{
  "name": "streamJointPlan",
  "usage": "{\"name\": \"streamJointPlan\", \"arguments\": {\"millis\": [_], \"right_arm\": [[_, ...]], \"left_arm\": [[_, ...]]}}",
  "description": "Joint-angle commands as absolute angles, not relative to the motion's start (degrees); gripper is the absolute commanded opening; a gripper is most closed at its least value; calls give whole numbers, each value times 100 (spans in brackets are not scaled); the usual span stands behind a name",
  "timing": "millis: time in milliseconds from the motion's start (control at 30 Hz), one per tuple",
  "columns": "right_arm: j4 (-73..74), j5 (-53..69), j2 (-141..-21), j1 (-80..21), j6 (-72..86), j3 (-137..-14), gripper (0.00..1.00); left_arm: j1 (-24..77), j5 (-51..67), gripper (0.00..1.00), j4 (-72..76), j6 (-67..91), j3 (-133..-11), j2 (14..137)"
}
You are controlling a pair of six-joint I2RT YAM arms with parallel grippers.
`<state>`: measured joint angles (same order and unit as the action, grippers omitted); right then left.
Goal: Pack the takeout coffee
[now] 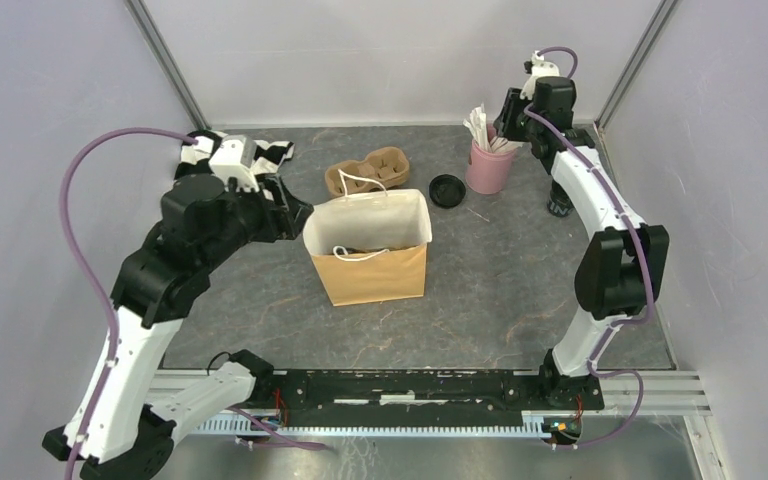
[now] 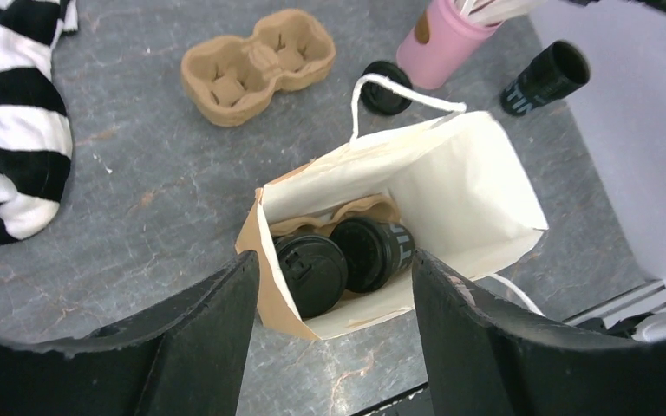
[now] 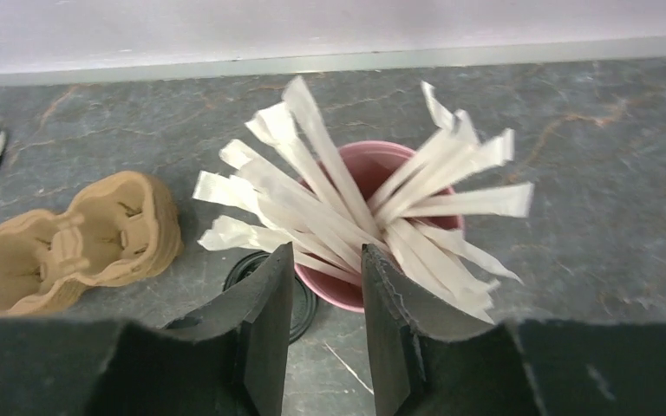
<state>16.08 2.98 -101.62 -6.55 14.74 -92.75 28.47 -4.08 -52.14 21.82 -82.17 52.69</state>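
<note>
Two black lidded coffee cups (image 2: 310,276) (image 2: 373,251) sit in a pulp tray inside the open brown paper bag (image 1: 370,268); the second leans, its pale lettering showing. A third black cup (image 2: 545,78), without a lid, stands on the table right of the pink cup, and it also shows in the top view (image 1: 558,206). A loose black lid (image 1: 447,190) lies beside the pink cup. My left gripper (image 2: 334,260) is open and empty, above the bag's left side (image 1: 295,215). My right gripper (image 3: 327,250) is open and empty, just above the pink cup's near rim (image 1: 505,125).
An empty brown pulp two-hole carrier (image 1: 367,172) lies behind the bag. The pink cup (image 3: 373,173) holds several white sticks. A black-and-white striped cloth (image 1: 260,152) lies at the back left. Grey walls enclose the table on three sides.
</note>
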Motion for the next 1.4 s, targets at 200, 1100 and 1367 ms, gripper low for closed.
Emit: {"name": "streamJointPlan", "arguments": {"millis": [200, 1100, 1367], "right_arm": [[631, 1227, -10427, -607, 1242, -9612, 49], [1049, 1226, -10473, -468, 1030, -10223, 0], [1019, 1024, -9928, -401, 966, -10711, 0]], "left_arm": [[2849, -331, 72, -5283, 2126, -8504, 4977], [2855, -396, 71, -5188, 2369, -8313, 4921], [2849, -394, 71, -5128, 2264, -8289, 4940]]}}
